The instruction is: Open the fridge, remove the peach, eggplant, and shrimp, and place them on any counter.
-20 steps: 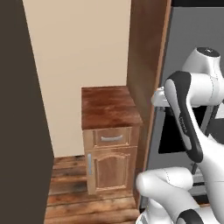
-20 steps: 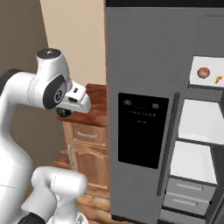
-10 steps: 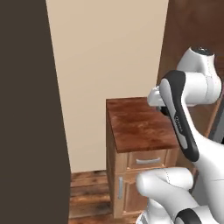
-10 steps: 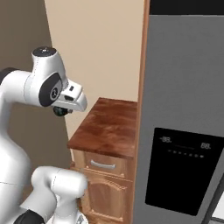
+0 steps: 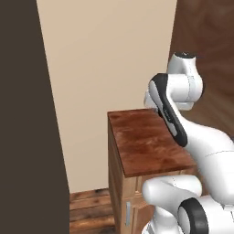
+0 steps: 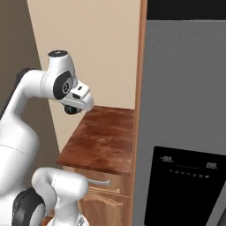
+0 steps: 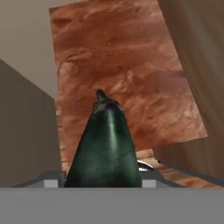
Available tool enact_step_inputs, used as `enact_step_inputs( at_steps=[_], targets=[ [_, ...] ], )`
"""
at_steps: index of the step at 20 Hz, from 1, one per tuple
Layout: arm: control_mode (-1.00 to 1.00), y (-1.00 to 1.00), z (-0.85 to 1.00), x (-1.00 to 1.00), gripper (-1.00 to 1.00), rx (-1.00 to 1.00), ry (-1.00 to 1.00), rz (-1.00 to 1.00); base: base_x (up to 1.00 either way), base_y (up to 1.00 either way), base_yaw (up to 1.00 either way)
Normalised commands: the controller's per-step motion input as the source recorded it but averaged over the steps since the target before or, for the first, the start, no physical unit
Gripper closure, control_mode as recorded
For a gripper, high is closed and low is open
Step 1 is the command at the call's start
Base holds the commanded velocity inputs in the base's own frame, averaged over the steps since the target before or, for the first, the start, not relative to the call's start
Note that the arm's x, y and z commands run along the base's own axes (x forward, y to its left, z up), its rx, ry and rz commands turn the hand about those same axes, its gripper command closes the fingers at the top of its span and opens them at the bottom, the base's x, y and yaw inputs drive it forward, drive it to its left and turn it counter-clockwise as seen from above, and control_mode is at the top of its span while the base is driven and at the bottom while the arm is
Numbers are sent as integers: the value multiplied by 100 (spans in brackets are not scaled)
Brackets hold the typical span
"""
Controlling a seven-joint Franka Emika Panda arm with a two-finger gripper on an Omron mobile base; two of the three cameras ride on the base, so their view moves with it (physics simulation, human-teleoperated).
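Simulated kitchen: beige wall at the back, wood-plank floor, a narrow counter [image 6: 103,143] w/ a glossy reddish-brown top squeezed between a dark panel on one side and the tall grey fridge [image 6: 185,110] on the other.

In the hand view we look straight down the gripper [image 7: 105,181]. A very dark, green-black, tapering item w/ a small stem tip fills the space btwn the fingers; we take it for the eggplant [image 7: 105,144], held lengthwise, stem end pointing away from the hand. The jaws look closed on its wide end, though the finger tips themselves are mostly hidden by it. In the right base view the gripper [image 6: 73,108] hangs above the back-left corner of the counter, clear of the top, a dark lump peeking out under it.

Beyond that, the bare worktop runs under the eggplant in the hand view. The fridge's black dispenser panel [image 6: 185,187] shows at lower right.

Step in hand, as we judge it: carrying the eggplant over for set-down. The next move calls for lowering toward the middle of the top, away from the edges, then releasing. The rounded body may roll, so a low release is wise. Peach and shrimp: can't tell their whereabouts.
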Motion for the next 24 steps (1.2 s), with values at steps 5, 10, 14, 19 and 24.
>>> enact_step_inputs(
  at_steps=[5, 10, 14, 19, 24],
  targets=[
    [-100, -40, -100, 100, 100, -1, 13, -14, 0, 0, 0],
    [-100, -53, -96, 100, 100, 0, 6, -6, 0, 0, 0],
    [-100, -10, -77, 100, 100, 0, 0, -1, 0, 0, 0],
    [-100, -9, -70, 100, 100, 0, -3, 0, 0, 0, 0],
    [-100, -16, -65, 99, 100, 0, -6, 0, 0, 0, 0]
  ],
)
